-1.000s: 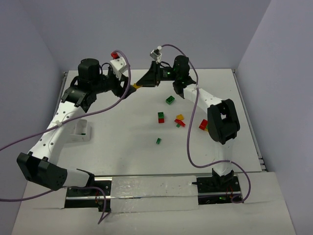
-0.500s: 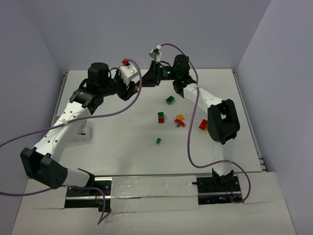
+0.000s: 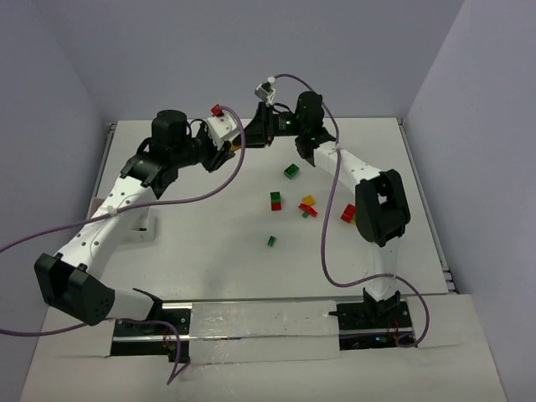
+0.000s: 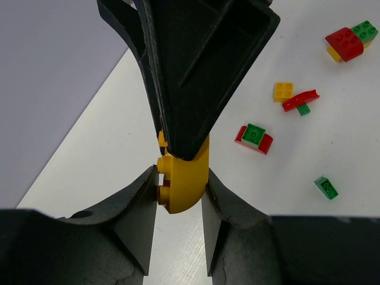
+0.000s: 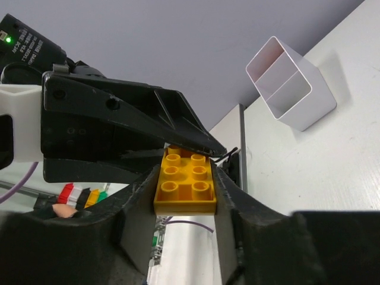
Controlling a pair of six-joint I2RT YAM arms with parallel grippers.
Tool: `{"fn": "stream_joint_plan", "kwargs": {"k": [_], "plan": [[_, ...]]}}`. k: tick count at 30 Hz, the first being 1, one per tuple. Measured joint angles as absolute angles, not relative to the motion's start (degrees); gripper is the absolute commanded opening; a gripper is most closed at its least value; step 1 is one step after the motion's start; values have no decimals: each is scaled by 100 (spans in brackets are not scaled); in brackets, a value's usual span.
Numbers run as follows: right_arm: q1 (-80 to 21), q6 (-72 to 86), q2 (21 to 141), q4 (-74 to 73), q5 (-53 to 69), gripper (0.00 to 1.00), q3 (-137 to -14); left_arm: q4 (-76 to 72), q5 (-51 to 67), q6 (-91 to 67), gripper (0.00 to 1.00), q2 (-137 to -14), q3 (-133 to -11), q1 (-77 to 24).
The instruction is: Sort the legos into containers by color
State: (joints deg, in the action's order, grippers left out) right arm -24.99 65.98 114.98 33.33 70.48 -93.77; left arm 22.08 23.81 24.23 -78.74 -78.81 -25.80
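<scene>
Both grippers meet at the back of the table on one yellow brick [image 3: 237, 145]. In the left wrist view the yellow brick [image 4: 181, 172] sits between my left gripper [image 4: 181, 181] pads, which touch it on both sides, while the right gripper's black fingers [image 4: 190, 77] reach it from above. In the right wrist view my right gripper [image 5: 185, 184] is letting go of the studded yellow brick [image 5: 185, 181]. Loose legos lie mid-table: a green brick [image 3: 291, 172], a red-green pair [image 3: 275, 201], a yellow brick [image 3: 307, 201], a red piece [image 3: 308, 211], a red-yellow pair [image 3: 348, 213] and a small green brick [image 3: 271, 240].
A white divided container [image 3: 138, 226] stands at the left, partly behind the left arm; it also shows in the right wrist view [image 5: 291, 83]. Purple cables hang from both arms. Walls close the table at the back and sides.
My left gripper closed beside the right gripper and now sits around the yellow brick. The right arm stayed in place.
</scene>
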Motion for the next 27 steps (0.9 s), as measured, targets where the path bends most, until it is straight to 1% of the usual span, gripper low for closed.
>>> {"fn": "stream_joint_plan", "kwargs": {"k": [2, 3, 4, 5, 6, 7, 10, 14, 16, 19, 22, 27], "plan": [[-2499, 6568, 11498, 3276, 7052, 84, -9382, 2247, 2379, 2406, 0, -7828, -7841, -2580], [-2499, 6542, 11498, 3225, 7052, 85, -9382, 2276, 2379, 2376, 0, -7793, -7817, -2578], [-2497, 6510, 11498, 3180, 7054, 90, -9384, 2311, 2381, 2348, 0, -7745, -7796, -2578], [-2496, 6457, 11498, 3137, 7046, 93, -9384, 2338, 2379, 2325, 0, -7677, -7758, -2575], [-2486, 6406, 11498, 3086, 7033, 93, -9384, 2385, 2381, 2309, 0, -7587, -7711, -2565], [-2473, 6369, 11498, 3053, 7011, 95, -9384, 2463, 2388, 2292, 0, -7458, -7643, -2539], [-2409, 6220, 11498, 2908, 6968, 95, -9384, 2818, 2435, 2267, 0, -7100, -7492, -2438], [-2190, 5912, 11498, 2612, 6911, 95, -9384, 3456, 2477, 2268, 0, -6739, -7438, -1968], [-2074, 5549, 11498, 2252, 6842, 95, -9413, 3808, 2494, 2292, 0, -6641, -7441, -1553], [-1949, 4528, 11491, 1216, 6637, 95, -9585, 4591, 2439, 2389, 0, -6654, -7479, -732], [-1889, 3564, 11412, 307, 6422, 95, -9649, 5337, 2220, 2505, 0, -6862, -7526, 110], [-1885, 2425, 11252, -711, 6173, 95, -9649, 6325, 1800, 2709, 0, -7329, -7540, 1080]]}}
